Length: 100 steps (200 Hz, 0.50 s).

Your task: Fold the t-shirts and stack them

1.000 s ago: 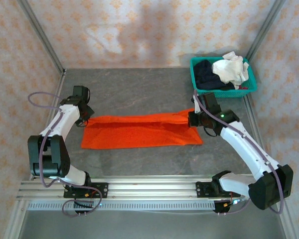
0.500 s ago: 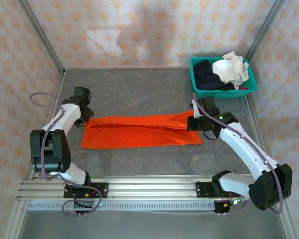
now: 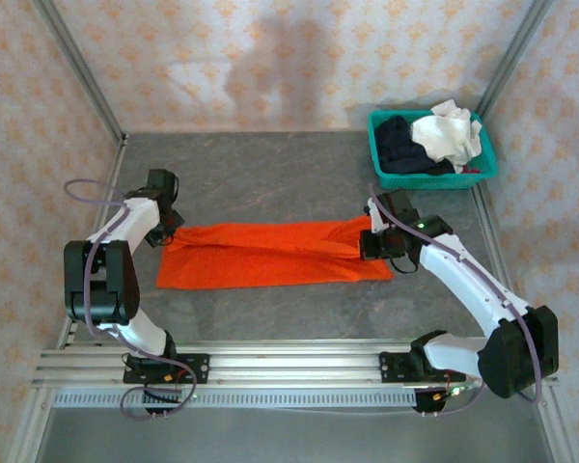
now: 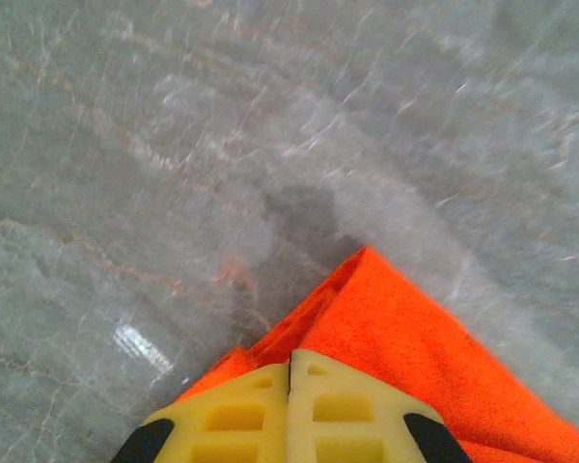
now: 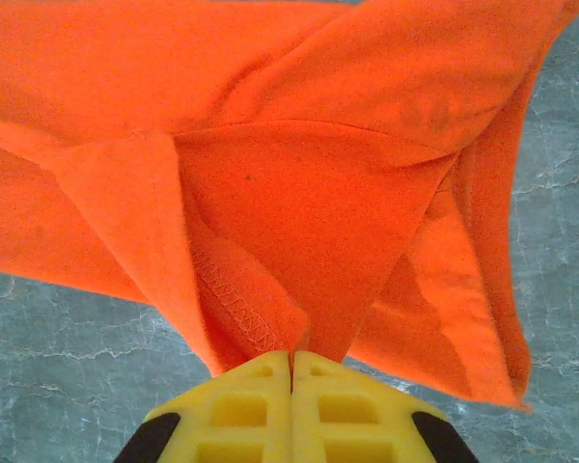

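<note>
Orange t-shirt (image 3: 270,256) laid on the grey table (image 3: 270,178) at centre of the top view, folded into a long horizontal band, with the lower edge flat and the upper edge drawn up slightly towards both ends. Left pincer (image 3: 169,231) at the left end of the band, at mid-left of frame, closed on the upper left corner of the cloth. In the left wrist view, yellow pads (image 4: 241,415) pressed together at bottom centre with no gap along the seam, and a pointed orange corner projecting just beyond them over bare marbled table. Right pincer (image 3: 370,241) at the right end of the band, right of centre in the top view, closed on a bunched fold of the same t-shirt. In the right wrist view, pads likewise shut at bottom centre, pinching a stitched hem, with the cloth fanning upward across most of the frame in several overlapping folds and grey table visible at lower left and along the right edge. Teal basket (image 3: 482,174) at upper right of the top view, well apart from the band, holding a crumpled white t-shirt (image 3: 447,135) on its right side and a navy t-shirt (image 3: 400,145) on its left.
</note>
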### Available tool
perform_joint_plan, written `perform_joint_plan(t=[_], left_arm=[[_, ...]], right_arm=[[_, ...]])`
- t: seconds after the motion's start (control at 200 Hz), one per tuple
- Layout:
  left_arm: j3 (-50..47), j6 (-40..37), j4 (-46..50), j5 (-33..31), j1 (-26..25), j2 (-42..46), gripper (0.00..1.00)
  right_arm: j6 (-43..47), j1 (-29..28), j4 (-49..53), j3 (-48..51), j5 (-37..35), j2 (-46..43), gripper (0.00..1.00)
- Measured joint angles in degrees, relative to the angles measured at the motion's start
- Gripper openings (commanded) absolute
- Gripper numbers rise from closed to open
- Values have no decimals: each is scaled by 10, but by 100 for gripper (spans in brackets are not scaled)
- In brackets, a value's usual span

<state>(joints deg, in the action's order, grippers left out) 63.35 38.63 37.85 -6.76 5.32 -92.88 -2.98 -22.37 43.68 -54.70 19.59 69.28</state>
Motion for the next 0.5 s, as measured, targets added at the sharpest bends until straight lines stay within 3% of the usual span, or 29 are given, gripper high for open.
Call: perform_joint_plan(t=[0.5], left_arm=[[-20, -2, 14, -19, 0, 70, 0]], right_arm=[[-16, -1, 20, 13, 54, -59, 0]])
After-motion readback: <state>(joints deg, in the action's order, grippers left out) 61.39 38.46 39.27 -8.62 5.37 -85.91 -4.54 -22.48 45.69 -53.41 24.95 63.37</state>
